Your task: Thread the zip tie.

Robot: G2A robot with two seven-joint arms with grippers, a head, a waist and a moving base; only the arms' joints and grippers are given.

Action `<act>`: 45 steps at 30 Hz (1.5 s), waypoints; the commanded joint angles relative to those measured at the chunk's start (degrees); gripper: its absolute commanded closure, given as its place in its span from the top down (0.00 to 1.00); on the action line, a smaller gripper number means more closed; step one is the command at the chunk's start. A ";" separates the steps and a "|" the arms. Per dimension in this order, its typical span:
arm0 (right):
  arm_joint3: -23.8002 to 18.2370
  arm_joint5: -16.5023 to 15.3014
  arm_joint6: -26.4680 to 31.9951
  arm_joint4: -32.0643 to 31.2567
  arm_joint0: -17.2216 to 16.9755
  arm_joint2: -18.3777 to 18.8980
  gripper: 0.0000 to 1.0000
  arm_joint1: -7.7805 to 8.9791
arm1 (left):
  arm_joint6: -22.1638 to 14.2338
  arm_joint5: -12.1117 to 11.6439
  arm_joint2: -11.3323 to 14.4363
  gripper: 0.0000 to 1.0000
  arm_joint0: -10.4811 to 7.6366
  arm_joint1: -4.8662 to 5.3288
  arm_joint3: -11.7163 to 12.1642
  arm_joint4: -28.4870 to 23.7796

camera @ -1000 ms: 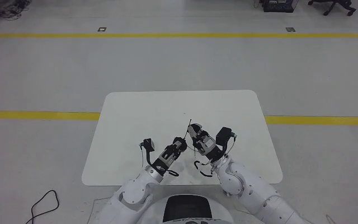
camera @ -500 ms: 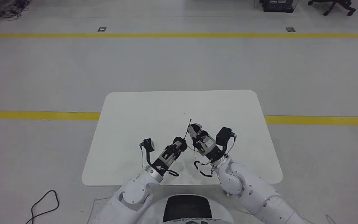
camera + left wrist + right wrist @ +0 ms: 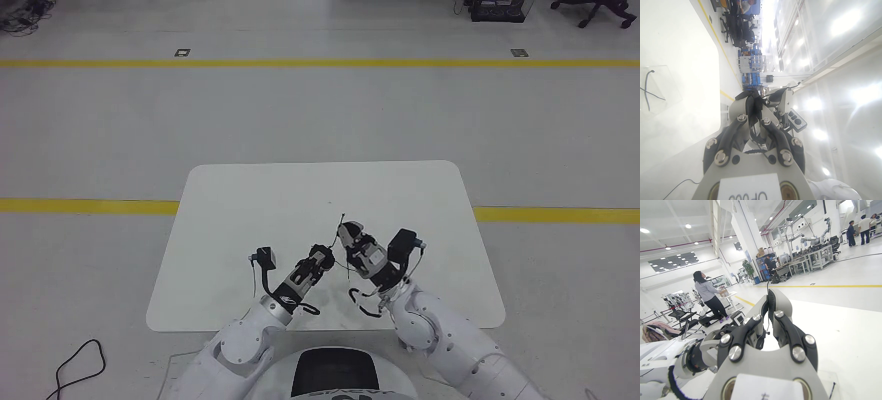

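The white worktop [image 3: 250,200] is the widest thing here, and both arms hang over its near half, close together. The right tool [image 3: 768,294] is closed narrow, its ribbed pads pinching the tie [image 3: 768,284]. The left tool [image 3: 753,100] sits just beside it, fingers also drawn together. I cannot tell whether it grips the tie's head or only presses its own dark pads. A clear sheet [image 3: 668,75] lies flat on the worktop, apart from the tools, with spare ties [image 3: 646,89] crossed on it.

The step in hand looks like lining tail and head up for the push-through. To do it well, I judge the right pinch should be firm, with little tail left free so the thin strip does not flex. The two tools should come onto one line before any push. A slow, straight feed seems safest, since a skewed tail would likely bend past the slot.

The tie is held above the worktop, not lying on it. Its long axis runs along the right tool's fingers, from the gap behind the pads out past the fingertips. The free tip points up and away from the robot, toward the far edge.
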 commanded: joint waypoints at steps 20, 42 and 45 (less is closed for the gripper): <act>1.42 0.01 -1.19 -1.07 0.40 -0.03 0.00 -0.62 | -0.36 0.00 0.04 0.00 0.20 0.04 -0.21 -0.16; 1.84 0.01 -0.66 -1.21 0.60 -0.14 0.00 -0.73 | -0.45 0.00 0.23 0.00 0.17 0.01 -0.25 -0.24; 1.83 0.01 -0.43 -1.21 0.59 -0.24 0.00 -0.74 | -0.51 0.00 0.23 0.00 0.19 0.02 -0.24 -0.26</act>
